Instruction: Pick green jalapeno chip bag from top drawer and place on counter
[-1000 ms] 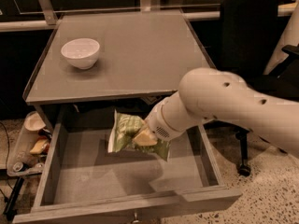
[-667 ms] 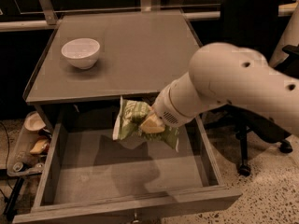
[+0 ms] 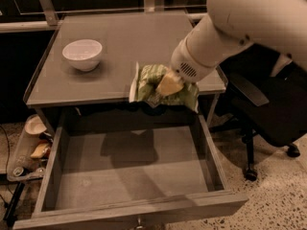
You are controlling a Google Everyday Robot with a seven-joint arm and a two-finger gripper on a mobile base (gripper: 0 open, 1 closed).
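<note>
The green jalapeno chip bag [image 3: 149,86] hangs in the air at the front edge of the counter [image 3: 120,47], above the back of the open top drawer [image 3: 129,176]. My gripper [image 3: 169,84] is shut on the bag, with one pale finger across its front. The large white arm reaches in from the upper right. The drawer's grey bottom holds nothing that I can see, only the bag's shadow.
A white bowl [image 3: 82,54] stands on the counter's left side. A black office chair [image 3: 268,114] stands to the right of the drawer. Bits of clutter [image 3: 33,143] lie on the floor at the left. A rail runs behind the counter.
The gripper has lifted the chip bag up and back, from low inside the drawer to the level of the counter's front edge. The arm has risen with it.
</note>
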